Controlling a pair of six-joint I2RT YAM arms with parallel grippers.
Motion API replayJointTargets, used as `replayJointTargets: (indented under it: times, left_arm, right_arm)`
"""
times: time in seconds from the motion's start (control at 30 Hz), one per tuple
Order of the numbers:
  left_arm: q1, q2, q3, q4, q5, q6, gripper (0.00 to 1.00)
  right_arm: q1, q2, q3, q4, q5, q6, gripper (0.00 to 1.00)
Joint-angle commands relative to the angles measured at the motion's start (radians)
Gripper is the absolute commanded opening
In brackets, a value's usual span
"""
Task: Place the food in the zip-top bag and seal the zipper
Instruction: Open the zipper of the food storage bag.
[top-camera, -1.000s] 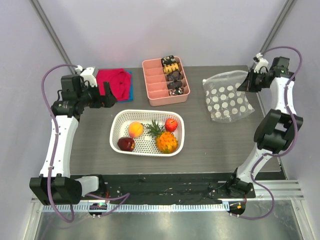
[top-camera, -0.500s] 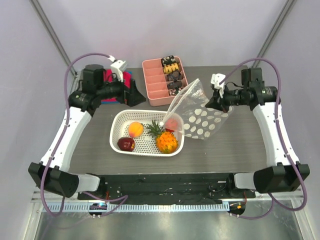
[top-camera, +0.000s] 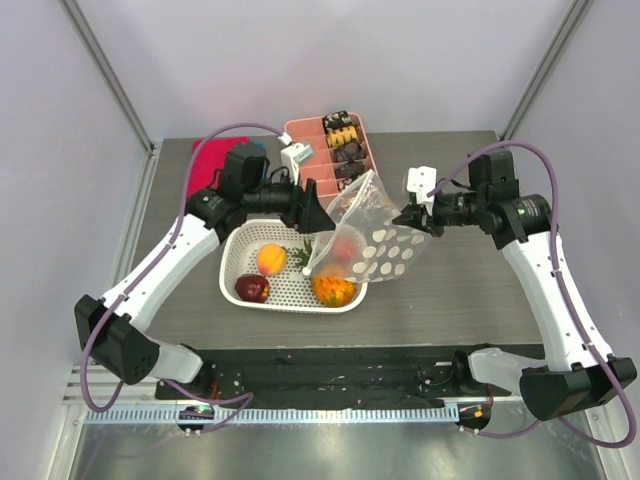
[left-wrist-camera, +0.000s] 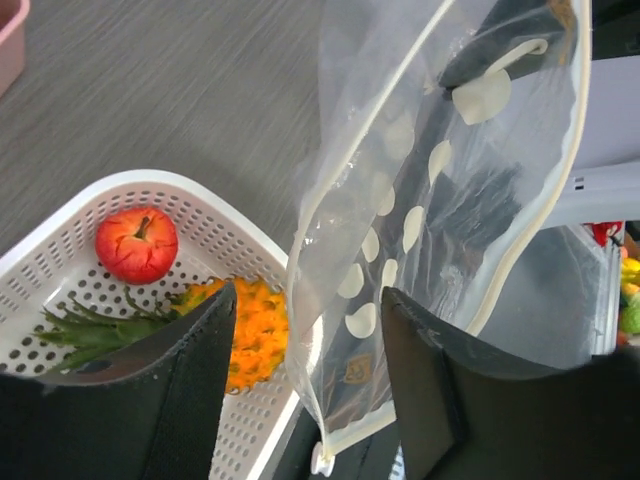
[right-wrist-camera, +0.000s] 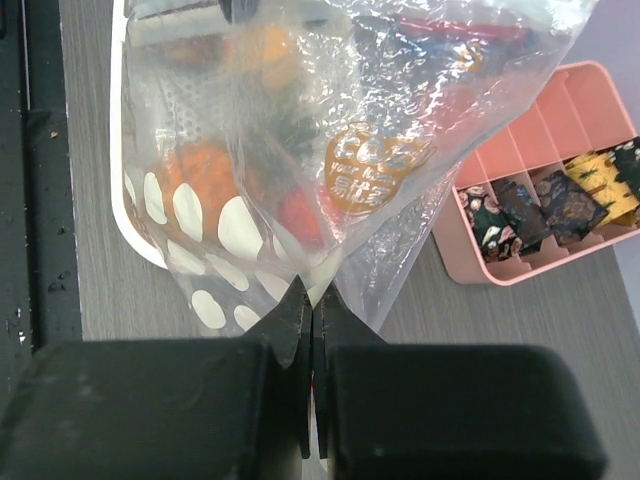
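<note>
My right gripper (top-camera: 412, 219) is shut on one corner of the clear, white-dotted zip-top bag (top-camera: 385, 250) and holds it up over the right end of the white basket (top-camera: 240, 245). In the right wrist view the pinched film sits between the closed fingertips of the right gripper (right-wrist-camera: 315, 290). My left gripper (top-camera: 322, 212) is open, its fingers (left-wrist-camera: 190, 380) on either side of the bag's hanging edge. The cream zipper (left-wrist-camera: 578, 150) curves along that edge. In the basket lie an orange peach (top-camera: 271, 259), a dark red apple (top-camera: 252, 288), a pineapple (left-wrist-camera: 250, 330) and a small red apple (left-wrist-camera: 137, 243).
A pink compartment tray (top-camera: 310, 170) with dark and yellow snack pieces stands just behind the basket and both grippers. A red cloth (top-camera: 212, 158) lies at the back left, partly behind the left arm. The table's black front edge runs near the basket.
The right gripper has carried the bag from the back right to above the basket. The left arm has swung right to the bag, and its jaws have narrowed around the bag's edge.
</note>
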Motion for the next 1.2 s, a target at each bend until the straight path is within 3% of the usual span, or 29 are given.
replayJointTargets:
  times: [0.0,0.07,0.1,0.13,0.17,0.2,0.23,0.3,0.4,0.53,0.73,1.17]
  left_arm:
    - [-0.005,0.011,-0.029,0.066,0.036,-0.046,0.29]
    - [-0.005,0.014,-0.038,0.077,0.046,-0.092,0.04]
    - [-0.005,0.016,-0.042,0.090,0.048,-0.126,0.00]
    - [-0.005,0.015,-0.058,0.109,0.045,-0.161,0.00]
    - [-0.003,0.011,-0.068,0.135,0.037,-0.244,0.00]
    - [-0.005,0.008,-0.080,0.185,-0.013,-0.288,0.00]
    - [-0.005,0.005,-0.091,0.213,-0.039,-0.331,0.00]
    - [-0.013,0.019,-0.095,0.239,-0.106,-0.445,0.00]
    - [-0.049,0.070,-0.013,0.169,-0.269,-0.514,0.00]
    - [-0.114,0.223,0.148,-0.039,-0.423,-0.608,0.00]
    - [-0.186,0.367,0.306,-0.101,-0.546,-0.654,0.00]
    - [-0.243,0.435,0.422,-0.115,-0.654,-0.651,0.00]
  right_arm:
    - [0.009,-0.018,-0.040,0.081,0.027,0.055,0.02]
    - [0.007,-0.010,-0.063,0.216,0.077,0.236,0.05]
    - [0.007,0.007,-0.077,0.271,0.173,0.315,0.16]
    - [0.007,0.023,-0.077,0.390,0.230,0.397,0.27]
    - [0.007,0.043,-0.071,0.432,0.307,0.555,0.36]
    - [0.004,0.095,-0.030,0.455,0.418,0.610,0.52]
    - [0.001,0.122,0.004,0.460,0.477,0.671,0.59]
    - [-0.034,0.166,0.098,0.437,0.542,0.817,0.71]
    - [-0.120,0.174,0.136,0.406,0.556,0.954,0.78]
    - [-0.172,0.110,0.127,0.353,0.506,1.028,0.77]
    - [-0.171,0.025,0.008,0.337,0.340,1.202,0.68]
    - [-0.052,0.065,-0.063,0.334,0.444,1.195,0.69]
